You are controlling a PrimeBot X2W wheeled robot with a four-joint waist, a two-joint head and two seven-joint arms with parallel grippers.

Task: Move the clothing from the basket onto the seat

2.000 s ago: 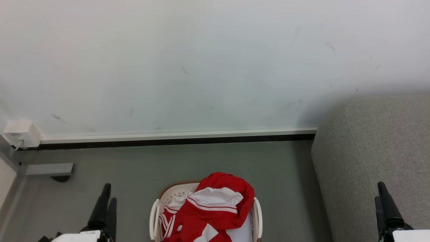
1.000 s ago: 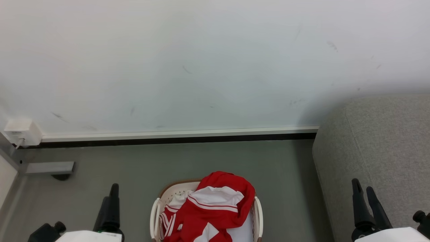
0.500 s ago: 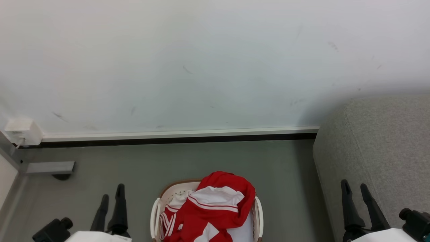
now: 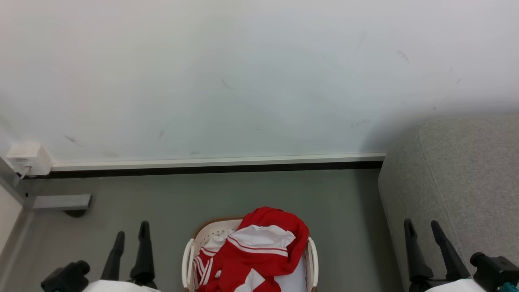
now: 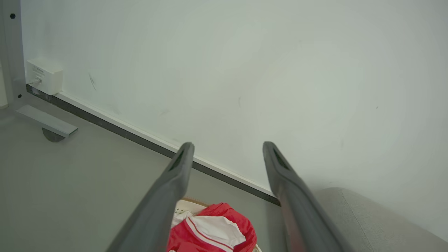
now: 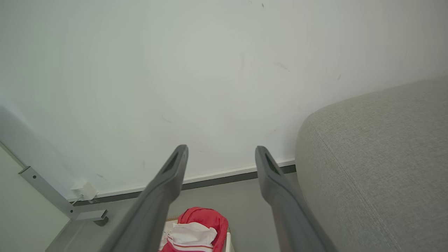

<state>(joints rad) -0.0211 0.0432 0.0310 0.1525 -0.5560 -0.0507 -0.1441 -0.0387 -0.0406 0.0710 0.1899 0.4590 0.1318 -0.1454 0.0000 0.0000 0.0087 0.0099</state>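
Red and white clothing (image 4: 255, 253) is heaped in the cream basket (image 4: 187, 257) on the floor at the bottom middle of the head view, spilling over its far right rim. The light-grey seat (image 4: 466, 178) rises at the right. My left gripper (image 4: 131, 229) stands open to the left of the basket, nothing between its fingers. My right gripper (image 4: 421, 227) stands open in front of the seat's side, also empty. The left wrist view shows the clothing (image 5: 213, 231) below the left gripper (image 5: 227, 145); the right wrist view shows the clothing (image 6: 197, 229), the seat (image 6: 378, 161) and the right gripper (image 6: 220, 148).
A pale wall (image 4: 243, 73) with a white and dark skirting strip (image 4: 215, 165) closes the far side. A white wall box (image 4: 28, 159) and a grey metal bracket (image 4: 61, 201) sit at the left. Grey floor (image 4: 243, 194) lies between basket and wall.
Both grippers have turned so their two fingers now show side by side; the right one shifted left towards the basket. The clothing and basket have not moved.
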